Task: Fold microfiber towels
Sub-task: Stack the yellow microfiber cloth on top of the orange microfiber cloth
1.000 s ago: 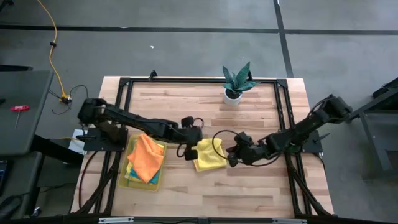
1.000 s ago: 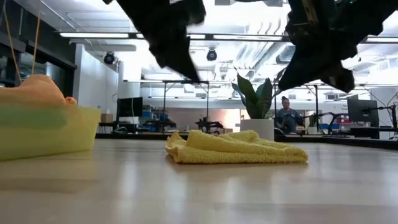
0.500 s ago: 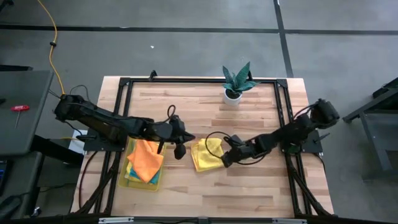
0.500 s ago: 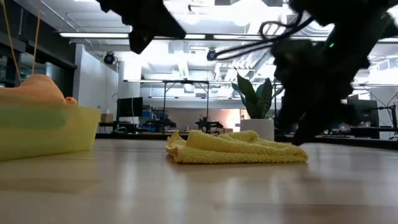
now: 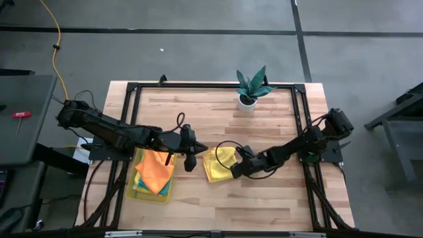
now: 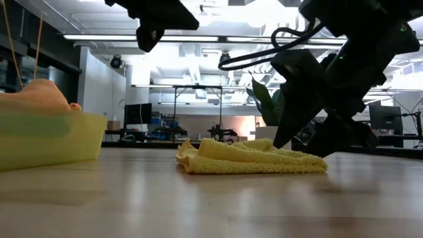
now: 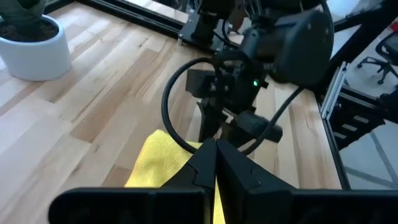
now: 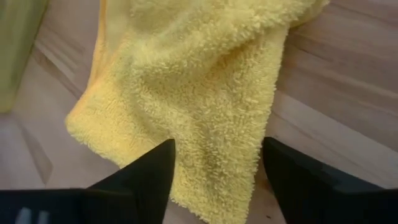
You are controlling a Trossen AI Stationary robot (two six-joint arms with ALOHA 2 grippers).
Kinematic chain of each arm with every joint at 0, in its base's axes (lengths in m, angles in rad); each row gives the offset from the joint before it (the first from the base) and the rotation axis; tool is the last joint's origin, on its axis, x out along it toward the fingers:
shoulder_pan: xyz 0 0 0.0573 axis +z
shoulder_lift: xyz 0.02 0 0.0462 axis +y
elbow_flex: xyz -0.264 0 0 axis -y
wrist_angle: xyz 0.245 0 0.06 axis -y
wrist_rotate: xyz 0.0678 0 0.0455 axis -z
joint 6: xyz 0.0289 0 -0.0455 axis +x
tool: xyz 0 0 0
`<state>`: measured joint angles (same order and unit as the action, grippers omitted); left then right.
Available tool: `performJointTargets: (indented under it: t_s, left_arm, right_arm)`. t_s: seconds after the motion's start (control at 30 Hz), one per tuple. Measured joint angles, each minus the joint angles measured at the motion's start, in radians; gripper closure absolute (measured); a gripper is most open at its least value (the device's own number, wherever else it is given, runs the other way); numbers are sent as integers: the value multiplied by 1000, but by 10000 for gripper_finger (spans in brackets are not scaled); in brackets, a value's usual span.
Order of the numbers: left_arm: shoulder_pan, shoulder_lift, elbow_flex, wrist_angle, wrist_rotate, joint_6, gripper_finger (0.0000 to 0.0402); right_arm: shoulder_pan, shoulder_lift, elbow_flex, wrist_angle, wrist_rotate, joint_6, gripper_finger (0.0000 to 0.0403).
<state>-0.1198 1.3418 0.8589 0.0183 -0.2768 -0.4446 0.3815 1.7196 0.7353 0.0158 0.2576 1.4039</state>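
A yellow towel (image 5: 219, 163) lay loosely folded on the table (image 5: 264, 205), near its middle, just right of the tray (image 5: 133, 187) and well in front of the plant (image 5: 252, 86). In the low view the towel (image 6: 251, 157) sat flat and rumpled, with a thicker fold along its left end.

The right gripper (image 5: 232, 173) was down at the towel's right front edge. Its fingers (image 8: 140, 177) were spread wide, one on each side of a part of the towel (image 8: 199, 93) lying on the table, not pinching it. In the low view the right gripper (image 6: 310, 135) stood right at the towel's right end; contact could not be told.

The left gripper (image 5: 190, 162) hung above the table between the tray and the towel, its fingers (image 7: 239, 174) pressed together and holding nothing. In the low view it (image 6: 147, 36) was well above the table.

The remaining towels were heaped in the tray: an orange towel (image 5: 156, 170) on top, with teal and yellow edges showing beneath it at the tray's front. In the low view the orange towel (image 6: 36, 96) rose above the tray wall (image 6: 53, 142).
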Motion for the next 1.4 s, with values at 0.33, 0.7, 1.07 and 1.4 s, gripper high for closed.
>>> performJointTargets:
  t_s: [0.33, 0.7, 1.07, 1.4]
  left_arm:
    - [26, 0, 0, 91, -60, 1, 401]
    - [93, -9, 1, 189, -59, 2, 402]
    - [188, 2, 47, 279, 118, 91, 335]
    - [184, 163, 166, 280, 339, 144, 209]
  right_arm:
    - [11, 46, 0, -13, 34, 83, 384]
    - [12, -211, -5, -199, 67, -113, 401]
    - [13, -445, -4, -191, -189, -555, 402]
    - [13, -454, 166, -389, -361, -732, 403]
